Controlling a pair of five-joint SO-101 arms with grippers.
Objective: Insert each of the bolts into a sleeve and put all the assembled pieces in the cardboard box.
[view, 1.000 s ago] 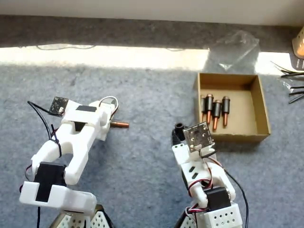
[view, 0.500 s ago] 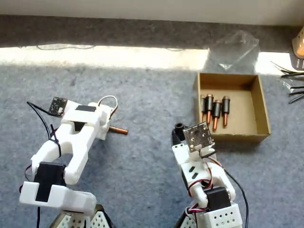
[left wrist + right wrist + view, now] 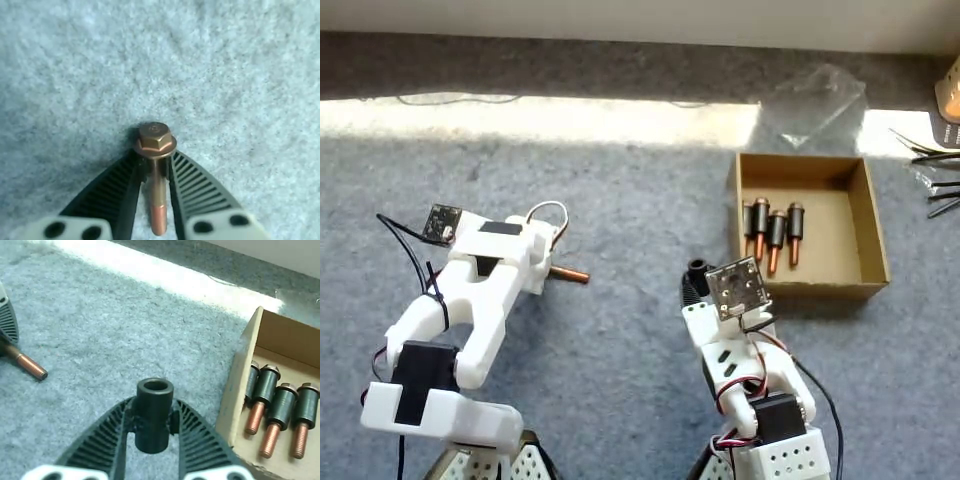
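Observation:
My left gripper (image 3: 154, 165) is shut on a copper bolt (image 3: 155, 165), hex head past the fingertips; in the high view the bolt (image 3: 571, 274) points right from the left arm toward the right arm. My right gripper (image 3: 152, 415) is shut on a black sleeve (image 3: 153, 412), its open bore facing outward; in the high view the sleeve (image 3: 697, 270) shows at the right arm's tip, left of the cardboard box (image 3: 732, 230). The bolt's threaded end (image 3: 31, 367) lies off to the sleeve's side, apart from it. Several assembled pieces (image 3: 772, 232) lie in the box (image 3: 235, 390).
Grey carpet covers the table. A clear plastic bag (image 3: 815, 100) lies behind the box. Black cable ties (image 3: 935, 185) and an orange object (image 3: 950, 90) sit at the far right edge. Open carpet lies between the two arms.
The bolt in my left gripper has tilted slightly, its tip dropping toward the front. The right arm has kept still.

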